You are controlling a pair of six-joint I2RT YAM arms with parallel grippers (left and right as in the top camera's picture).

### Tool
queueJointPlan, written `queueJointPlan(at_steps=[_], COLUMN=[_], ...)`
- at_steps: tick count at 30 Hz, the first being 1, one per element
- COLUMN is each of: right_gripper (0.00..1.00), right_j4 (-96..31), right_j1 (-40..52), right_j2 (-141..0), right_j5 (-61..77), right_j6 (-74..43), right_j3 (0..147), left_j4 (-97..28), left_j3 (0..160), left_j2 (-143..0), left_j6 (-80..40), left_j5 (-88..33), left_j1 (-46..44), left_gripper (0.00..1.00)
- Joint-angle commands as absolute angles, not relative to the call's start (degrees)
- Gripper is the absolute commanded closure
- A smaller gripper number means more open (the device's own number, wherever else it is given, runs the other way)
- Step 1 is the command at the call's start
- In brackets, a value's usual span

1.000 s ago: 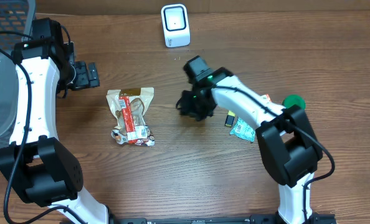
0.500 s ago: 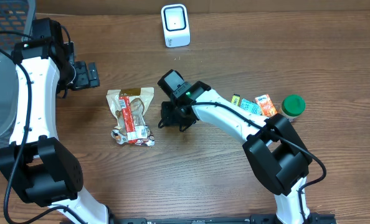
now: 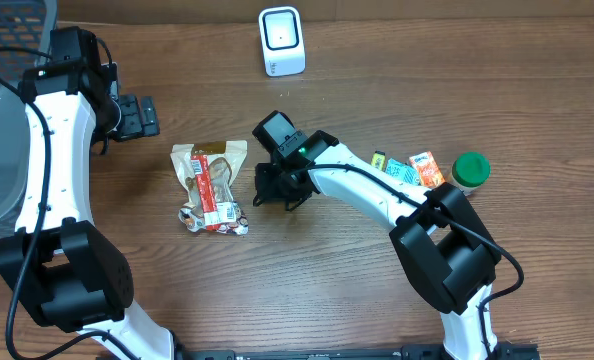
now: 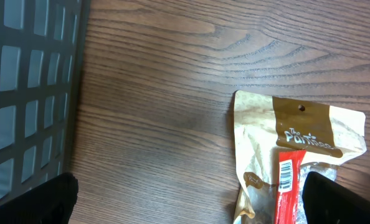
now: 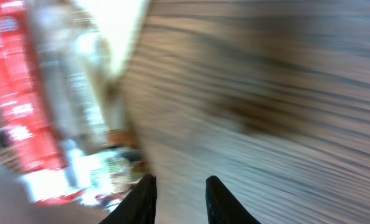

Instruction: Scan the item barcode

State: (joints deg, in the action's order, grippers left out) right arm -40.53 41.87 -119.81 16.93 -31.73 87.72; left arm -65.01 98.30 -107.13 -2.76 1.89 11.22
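1. A brown wood-grain desk (image 3: pixel 337 290) fills the overhead view, with a dark mesh basket (image 3: pixel 7 60) at the upper left and a white scanner (image 3: pixel 281 41) standing at top centre.
2. The snack pouch (image 3: pixel 210 187) lies flat, left of centre. Its red label faces up, and the left wrist view shows what looks like the barcode (image 4: pixel 288 171) printed on that red strip.
3. The right pincer (image 3: pixel 272 190) sits just right of the pouch and appears not to touch it. In its own blurred view the jaws stand a narrow gap apart with nothing between them, and the pouch is at the left of the frame.
4. To do this pick well, the jaws should probably spread wider and come in low, since the film lies thin against the desk. The crumpled lower end looks the easiest place to pinch.
5. The grip is best kept off the red strip, so that no finger covers the code.
6. Once lifted, the label would need turning toward the scanner's face. It should be held flat, because crinkled film may spoil the read.
7. The left pincer (image 3: pixel 137 117) is spread wide and empty at the upper left, well apart from the pouch.
8. The small packets (image 3: pixel 407 170) and the green-lidded jar (image 3: pixel 470 168) at the right are well clear of the path.
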Motion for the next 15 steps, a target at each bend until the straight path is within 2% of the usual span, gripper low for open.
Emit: queueJointPlan(at_steps=[1, 4, 9, 15], right_gripper=[0.71, 0.63, 0.6, 0.6], right_j4=[-37.1, -31.7, -24.8, -24.6], right_j1=[42.5, 42.6, 43.9, 48.5], right_j2=[-119.5, -119.5, -119.5, -119.6], right_j5=[31.1, 36.0, 34.8, 20.3], right_j6=[-25.4, -25.2, -26.4, -29.8], right_j3=[87.4, 87.4, 87.4, 87.4], left_j4=[-64.9, -64.9, -64.9, -64.9], left_j3=[99.5, 99.5, 99.5, 99.5], left_j2=[-106.1, -106.1, -106.1, -106.1], left_j6=[-1.9, -1.9, -1.9, -1.9], left_j5=[1.5, 1.5, 1.5, 1.5], left_j1=[10.8, 10.8, 10.8, 10.8], left_gripper=[0.0, 0.0, 0.0, 0.0])
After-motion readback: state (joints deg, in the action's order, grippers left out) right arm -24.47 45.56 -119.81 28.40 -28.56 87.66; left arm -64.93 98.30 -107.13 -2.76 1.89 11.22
